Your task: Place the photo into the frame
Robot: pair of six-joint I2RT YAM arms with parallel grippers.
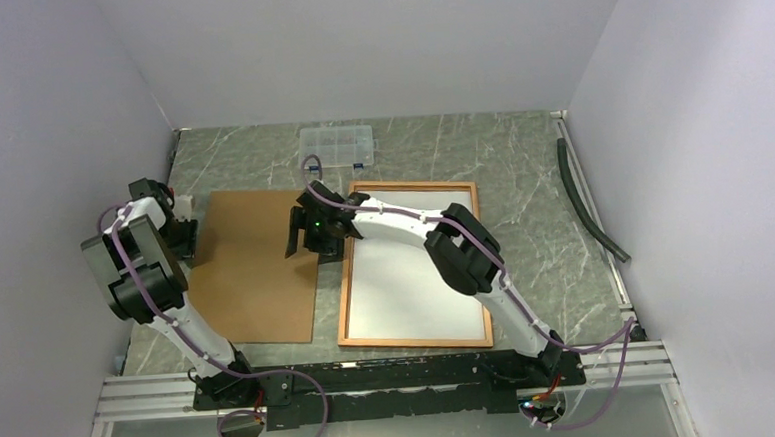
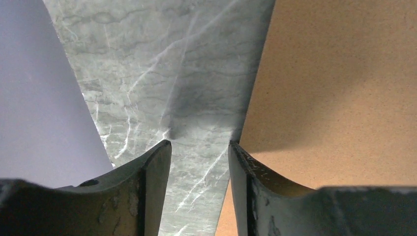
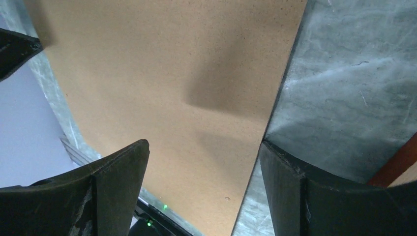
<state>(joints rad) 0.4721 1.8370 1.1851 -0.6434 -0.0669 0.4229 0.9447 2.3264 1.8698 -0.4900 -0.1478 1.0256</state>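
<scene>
Here, the frame (image 1: pixel 416 342) lies flat on the grey marbled tabletop (image 1: pixel 521 171), right of centre, its narrow wood-coloured border around a plain white sheet that fills the opening. This looks like the photo (image 1: pixel 416 267) with its white back upward. Just beyond the frame's far left corner sits a small clear compartment box (image 1: pixel 336 146); what its compartments hold is too small to tell. A brown backing board (image 1: pixel 256 275) lies flat just left of the frame, with a strip of tabletop between them. The left gripper (image 2: pixel 200 142) is low at the board's left edge, its jaws partly apart with only tabletop showing between them, grasping nothing. The right gripper (image 3: pixel 204 142) hovers above the board's right edge, jaws spread wide and released. A dark hose (image 1: pixel 588 203) lies along the right wall.
</scene>
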